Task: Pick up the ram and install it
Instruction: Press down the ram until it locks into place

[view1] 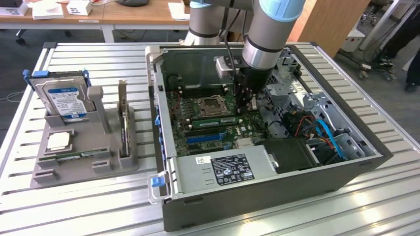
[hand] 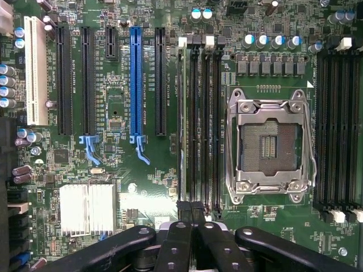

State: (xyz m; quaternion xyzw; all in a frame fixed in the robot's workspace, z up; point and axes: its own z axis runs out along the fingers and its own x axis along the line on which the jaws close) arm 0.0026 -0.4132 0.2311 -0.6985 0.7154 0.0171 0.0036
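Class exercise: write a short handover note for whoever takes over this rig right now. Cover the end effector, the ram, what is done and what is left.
End effector: shut, tips at one end of the ram, inside the open case.
Ram: upright in the slot of its bank farthest from the CPU socket.
Done: ram picked up and brought to its slot.
Left: full seating; whether it is latched cannot be told.
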